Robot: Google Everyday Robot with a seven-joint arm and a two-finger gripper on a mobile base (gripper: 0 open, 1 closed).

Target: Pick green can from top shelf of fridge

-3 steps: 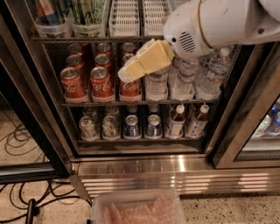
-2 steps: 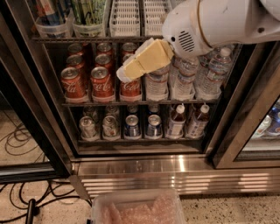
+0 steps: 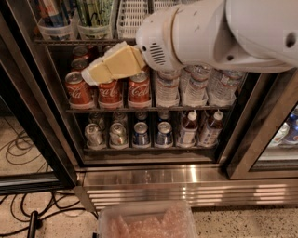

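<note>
So the tool [image 3: 94, 74] is hanging in front of the middle rack, right over the red cola cans [image 3: 78, 89], which is the wrong row. The green can [image 3: 95, 11] sits up above it and a touch back, standing in a clear tub [image 3: 95, 31] on the top shelf [image 3: 60, 42] of the fridge [image 3: 153, 179]. Honestly can't tell how far open the tool is from here, and the green can definitely isn't in it. If it were me, I'd lift straight up first until the tool clears the shelf's front rail, then go in level, aiming high on the can because the tub wall hides its lower half. Watch the neighbours: a blue-and-red can [image 3: 55, 11] in the next tub, up and left of the tool, and a white slotted tray [image 3: 132, 18] just above it. Water bottles [image 3: 195, 86] sit off to its right under the big white arm [image 3: 223, 32], and silver and blue cans [image 3: 118, 135] are well below, so neither should interfere.
</note>
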